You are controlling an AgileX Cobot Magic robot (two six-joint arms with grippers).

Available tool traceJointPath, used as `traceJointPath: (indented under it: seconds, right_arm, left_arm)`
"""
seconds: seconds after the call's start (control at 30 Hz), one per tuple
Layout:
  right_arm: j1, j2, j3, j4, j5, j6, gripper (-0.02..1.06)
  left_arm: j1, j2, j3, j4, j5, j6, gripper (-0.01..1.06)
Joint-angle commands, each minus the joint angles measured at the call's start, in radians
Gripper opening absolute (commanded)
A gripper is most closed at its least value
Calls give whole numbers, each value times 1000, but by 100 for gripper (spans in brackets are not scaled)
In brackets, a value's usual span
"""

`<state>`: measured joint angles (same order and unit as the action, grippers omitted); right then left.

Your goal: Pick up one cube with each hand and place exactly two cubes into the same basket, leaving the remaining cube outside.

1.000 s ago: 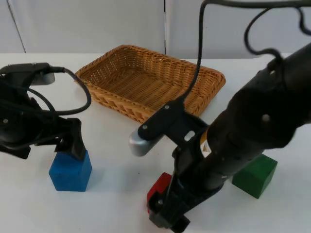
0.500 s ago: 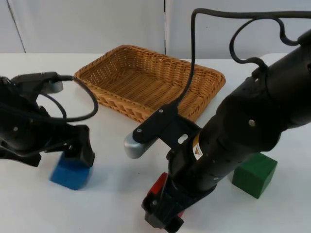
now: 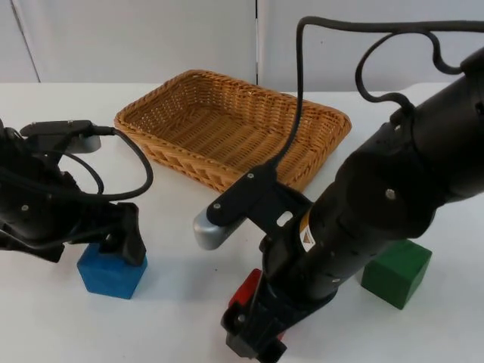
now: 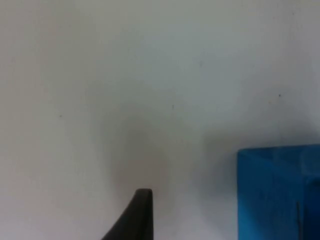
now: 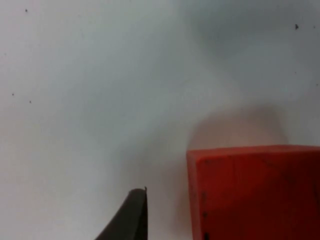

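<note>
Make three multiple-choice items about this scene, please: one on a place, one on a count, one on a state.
1. Where is the green cube?
A. in the basket
B. on the table, beside the right arm
C. under the left gripper

2. How many cubes are there?
A. two
B. three
C. four

3. What does the basket hold?
A. nothing
B. one cube
C. two cubes

Key: 1 B, it stands alone on the table. 2 B, the blue cube, red cube and green cube. 3 A, bare wicker inside.

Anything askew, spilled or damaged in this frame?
Nothing stands out. The basket sits upright and intact, the green cube flat beside the right arm; the left gripper is at the blue cube, the right gripper at the red cube.
</note>
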<state>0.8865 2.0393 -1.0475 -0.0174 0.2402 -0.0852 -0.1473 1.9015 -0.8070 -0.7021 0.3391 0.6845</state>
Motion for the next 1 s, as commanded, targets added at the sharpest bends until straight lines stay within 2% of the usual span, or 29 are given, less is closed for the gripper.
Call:
traceJointPath:
  seconds: [0.0,0.2,0.97]
  right_arm:
    - [5,-3,-8,-3,-6,4,105]
    - [5,-3,-8,-3,-4,4,105]
    - [5,10,-8,-3,-18,10,105]
  left_arm:
    - [-12,-1,4,-22,-9,18,105]
    - [-61,8,4,-18,-39,55,105]
    - [-61,67,4,-18,-39,55,105]
